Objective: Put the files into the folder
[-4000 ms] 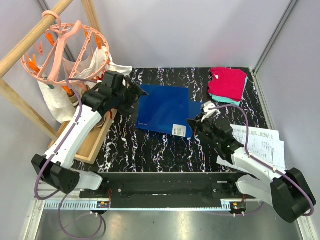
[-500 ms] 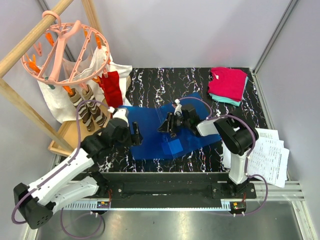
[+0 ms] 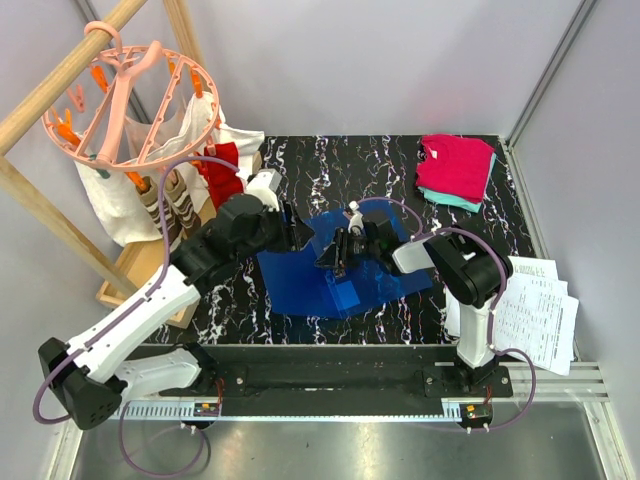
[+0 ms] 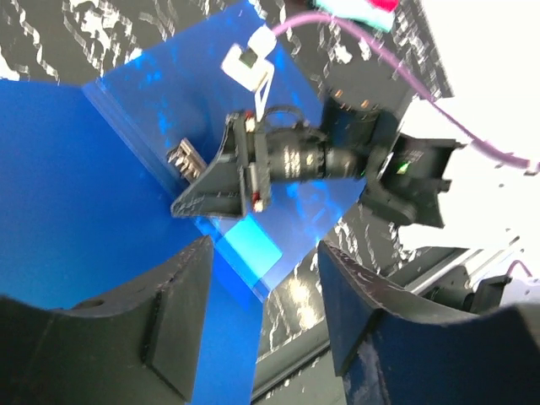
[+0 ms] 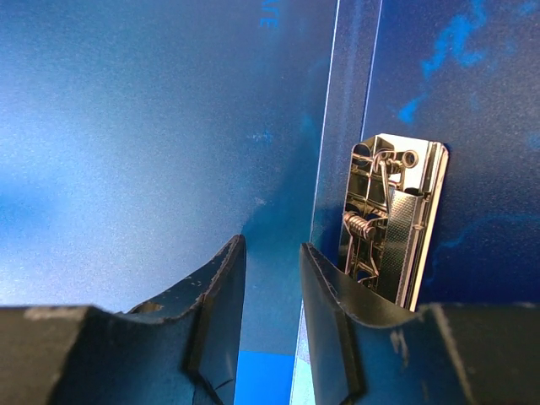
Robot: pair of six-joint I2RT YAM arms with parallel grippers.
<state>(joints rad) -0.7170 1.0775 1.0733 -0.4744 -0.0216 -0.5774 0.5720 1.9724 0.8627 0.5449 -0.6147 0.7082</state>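
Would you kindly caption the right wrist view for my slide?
Right gripper fingers poised over the open blue folder, beside its metal spring clip.

Both grippers crowd the open folder (image 3: 345, 270). The files (image 3: 535, 300) lie partly hidden at the right edge, apart from the folded clothes (image 3: 458, 168).

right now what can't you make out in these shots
- Files: print too small to read in the top view; the right arm covers their near-left part.
- Folder: far portion hidden by both grippers in the top view.
- Metal clip: lower end hidden behind the right gripper finger in the right wrist view.
- Left wrist view: right side washed out to white.
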